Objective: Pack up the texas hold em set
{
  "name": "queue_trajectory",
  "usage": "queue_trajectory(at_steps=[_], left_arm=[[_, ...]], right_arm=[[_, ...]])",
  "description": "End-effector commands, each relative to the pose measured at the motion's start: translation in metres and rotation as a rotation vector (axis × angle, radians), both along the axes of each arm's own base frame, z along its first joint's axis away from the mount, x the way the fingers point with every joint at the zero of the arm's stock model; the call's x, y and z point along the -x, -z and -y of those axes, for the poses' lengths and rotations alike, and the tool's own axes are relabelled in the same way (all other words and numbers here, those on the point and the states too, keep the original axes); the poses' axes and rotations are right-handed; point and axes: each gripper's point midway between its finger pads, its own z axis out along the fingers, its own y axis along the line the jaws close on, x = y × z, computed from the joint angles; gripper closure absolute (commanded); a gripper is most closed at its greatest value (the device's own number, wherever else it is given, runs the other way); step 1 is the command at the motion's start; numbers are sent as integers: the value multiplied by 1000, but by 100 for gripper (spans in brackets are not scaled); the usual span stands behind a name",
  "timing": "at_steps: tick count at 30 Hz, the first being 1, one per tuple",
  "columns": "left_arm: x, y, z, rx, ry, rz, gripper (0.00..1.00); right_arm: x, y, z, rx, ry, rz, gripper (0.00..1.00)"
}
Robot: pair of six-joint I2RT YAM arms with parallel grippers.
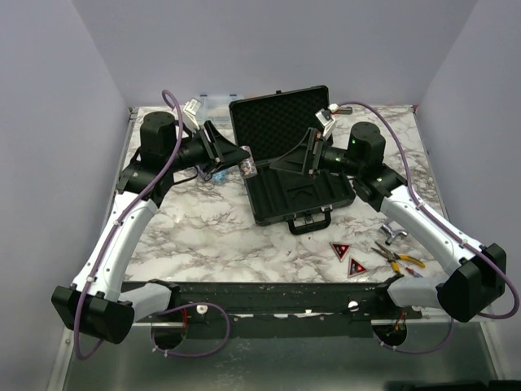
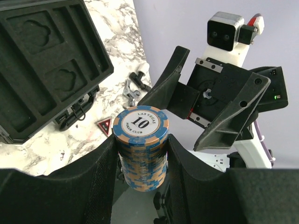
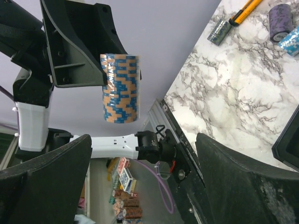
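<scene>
- Above the marble bench [image 1: 212,236], just left of the open briefcase [image 1: 297,191], my left jaws pinched a chip stack [image 2: 140,149] by its sides and held it in the air.
- The stack was blue with tan edge blocks. Its end chip had a white face reading "10", ringed by "Las Vegas Poker Club".
- My right jaws stood spread wide, facing the stack from the case side and touching nothing.
- The briefcase was black, its lid raised and lined with ridged foam. Its tray [image 2: 42,60] was cut into slots and spade-shaped recesses, with the handle toward the near edge.
- Two red-black triangles [image 1: 339,250] lay flat on the bench off the case's near right corner, beside the pliers [image 1: 399,259].
- A purple chip stack [image 3: 280,21] and a blue chip stack [image 3: 290,41] rested on the bench near an orange-handled tool [image 3: 245,10].
</scene>
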Motion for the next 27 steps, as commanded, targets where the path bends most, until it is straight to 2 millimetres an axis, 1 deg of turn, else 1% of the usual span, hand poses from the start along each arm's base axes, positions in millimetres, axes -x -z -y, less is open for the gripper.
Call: queue_trajectory(at_steps=[1, 5, 10, 12, 15, 19, 23, 27], left_arm=[[9, -32, 12, 63, 62, 80, 100], [8, -32, 16, 89, 78, 83, 100], [10, -43, 22, 130, 95, 84, 100], [10, -45, 22, 134, 94, 85, 100], [11, -46, 22, 136, 95, 83, 100], [14, -47, 22, 143, 101, 75, 100], [15, -47, 22, 138, 103, 91, 100], [17, -52, 22, 145, 114, 104, 100]], right_arm=[[4, -25, -1, -53, -13, 38, 6], [7, -26, -4, -59, -26, 43, 9], [9, -25, -12, -72, -73, 52, 12], [10, -28, -16, -84, -97, 64, 13], [13, -38, -20, -129, -122, 90, 16], [13, -47, -25, -156, -131, 93, 19], [10, -49, -30, -160, -126, 97, 21], [8, -49, -36, -159, -128, 93, 23]])
